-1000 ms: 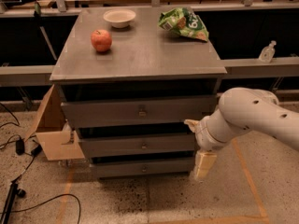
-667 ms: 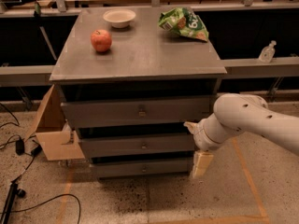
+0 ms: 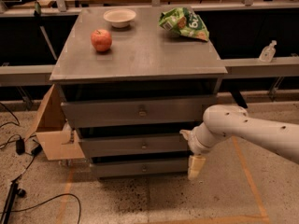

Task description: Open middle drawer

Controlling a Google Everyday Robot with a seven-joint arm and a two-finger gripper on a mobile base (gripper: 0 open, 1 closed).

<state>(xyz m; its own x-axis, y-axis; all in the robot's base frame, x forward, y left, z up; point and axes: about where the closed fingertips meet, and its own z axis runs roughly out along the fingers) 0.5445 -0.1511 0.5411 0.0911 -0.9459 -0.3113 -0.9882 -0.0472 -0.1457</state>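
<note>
The grey cabinet has three drawer fronts stacked one above the other. The middle drawer (image 3: 121, 146) is a long flat grey panel with a small central knob (image 3: 144, 145), and it looks pushed in. My gripper (image 3: 194, 157) hangs at the end of the white arm (image 3: 247, 129), which comes in from the right. The gripper is at the right end of the middle drawer front, reaching down beside the bottom drawer (image 3: 140, 167). It is well to the right of the knob and holds nothing that I can see.
The widest, top drawer (image 3: 140, 111) is above. On the cabinet top (image 3: 149, 55) are a red apple (image 3: 101, 40), a white bowl (image 3: 119, 17) and a green chip bag (image 3: 183, 23). A cardboard box (image 3: 53, 129) stands at the left. Cables (image 3: 18, 148) lie on the floor.
The arm and gripper have shifted slightly left, closer to the right end of the drawers. The drawers have not moved.
</note>
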